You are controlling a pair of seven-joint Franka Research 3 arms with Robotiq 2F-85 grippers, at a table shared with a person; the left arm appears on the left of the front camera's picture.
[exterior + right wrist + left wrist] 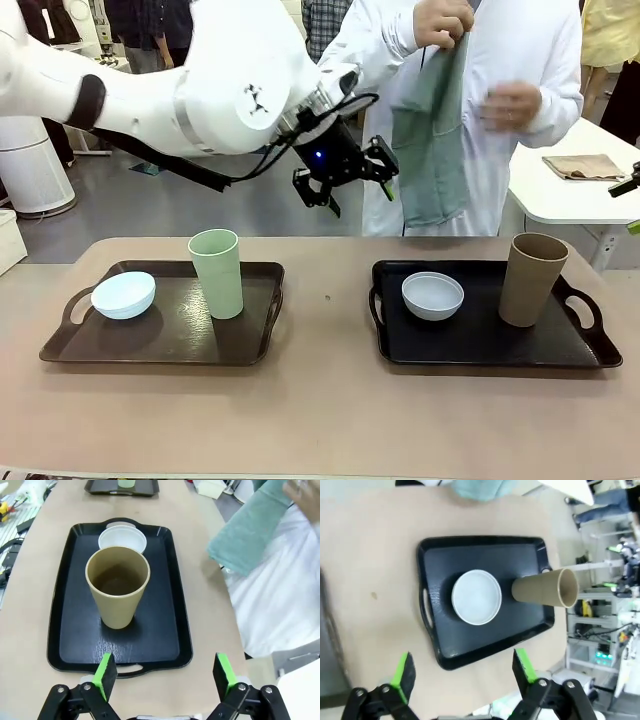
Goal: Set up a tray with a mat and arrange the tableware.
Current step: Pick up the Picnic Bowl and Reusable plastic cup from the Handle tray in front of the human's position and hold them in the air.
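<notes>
Left gripper (pixel 357 192) jaws apart, empty, raised over mid-desk (pixel 320 420), just beside grey-green cloth (pixel 430 150) hanging from person's hand (pixel 440 22). Right gripper (pixel 164 664) wide open, empty, above black tray's (pixel 470 345) handle end. That tray carries greyish white bowl (pixel 433 295) and brown tumbler (pixel 533 280). Brown tray (pixel 160 345) carries pale blue bowl (pixel 124 294) and pale green tumbler (pixel 217 272). Desk tan. White side table (pixel 560 195) behind, with folded tan cloth (pixel 583 165).

Glossy white left arm (pixel 230 90), black cable (pixel 190 168) looped toward its wrist (a blue light (pixel 318 156) glowed there). Black left gripper (pixel 362 200), green pads (pixel 524 664). Person (pixel 530 40) wore a white long-sleeved coat (pixel 485 200).
</notes>
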